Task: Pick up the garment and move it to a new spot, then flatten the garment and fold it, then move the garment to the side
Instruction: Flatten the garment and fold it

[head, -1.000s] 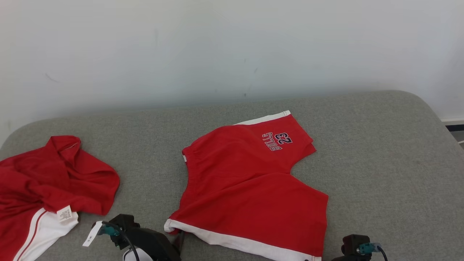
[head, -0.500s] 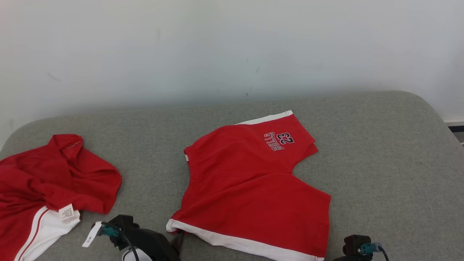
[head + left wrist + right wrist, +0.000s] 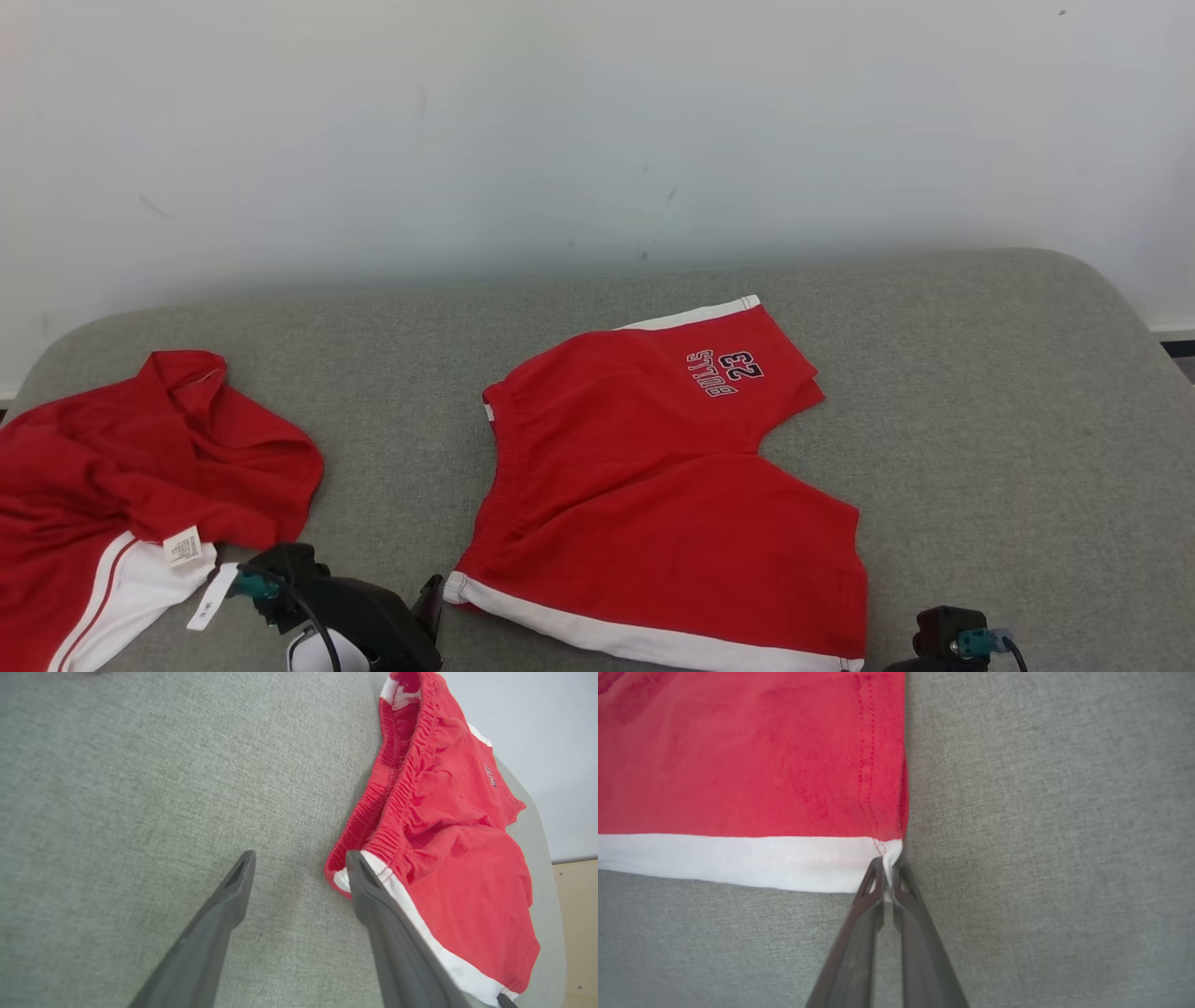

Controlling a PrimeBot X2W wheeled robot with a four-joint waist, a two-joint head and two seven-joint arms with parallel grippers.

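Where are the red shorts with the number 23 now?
In the head view the red shorts lie near the middle of the grey cushion, right of the crumpled red shirt; the right claw pinches their white hem corner.

Shorts (image 3: 653,495) are showing plain red, with a white band (image 3: 644,637) running along the near edge and dark navy "BULLS 23" lettering (image 3: 725,371) sitting on one leg. Shirt (image 3: 121,457) is showing red with a white panel, a thin red stripe and a white label (image 3: 182,546). Tabletop (image 3: 980,420) is showing flecked grey weave; wall (image 3: 560,121) off-white; fingers (image 3: 217,924) dark grey.
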